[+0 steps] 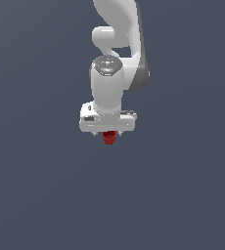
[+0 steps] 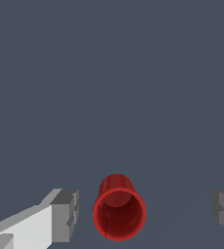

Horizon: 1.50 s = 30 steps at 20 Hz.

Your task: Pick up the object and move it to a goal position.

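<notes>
A white robot arm's gripper (image 1: 107,132) hangs directly over a small dark-red cup (image 2: 119,209) resting on the plain grey surface, jaws spread wide with the cup between but untouched, so gripping, lifting and carrying it all seem still ahead.

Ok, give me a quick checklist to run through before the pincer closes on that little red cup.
1. Pincer open: ok, both fingers stand apart.
2. Red cup between the fingers: ok, a gap shows on each side in the wrist view.
3. Fingers not touching the cup: ok.
4. Cup upright: ok, its open rim faces the wrist camera.
5. Fingers low enough around the cup: cannot tell, the exterior view hides the fingertips.
6. Goal position visible: not ok, no marker shows.
</notes>
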Each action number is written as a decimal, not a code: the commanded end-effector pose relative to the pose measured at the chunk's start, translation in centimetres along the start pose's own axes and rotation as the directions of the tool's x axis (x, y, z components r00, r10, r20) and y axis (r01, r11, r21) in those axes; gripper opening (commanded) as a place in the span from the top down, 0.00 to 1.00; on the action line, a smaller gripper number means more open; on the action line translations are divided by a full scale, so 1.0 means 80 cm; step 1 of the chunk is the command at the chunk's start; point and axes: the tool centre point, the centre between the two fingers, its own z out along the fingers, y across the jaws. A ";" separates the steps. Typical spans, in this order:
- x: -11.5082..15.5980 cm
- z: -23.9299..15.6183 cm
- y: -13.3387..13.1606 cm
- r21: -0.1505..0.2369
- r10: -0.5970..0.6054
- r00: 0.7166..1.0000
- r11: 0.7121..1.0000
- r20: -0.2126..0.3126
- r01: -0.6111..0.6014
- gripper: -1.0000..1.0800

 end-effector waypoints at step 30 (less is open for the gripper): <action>-0.048 0.055 -0.010 0.020 0.253 0.967 0.967 0.006 -0.253 0.04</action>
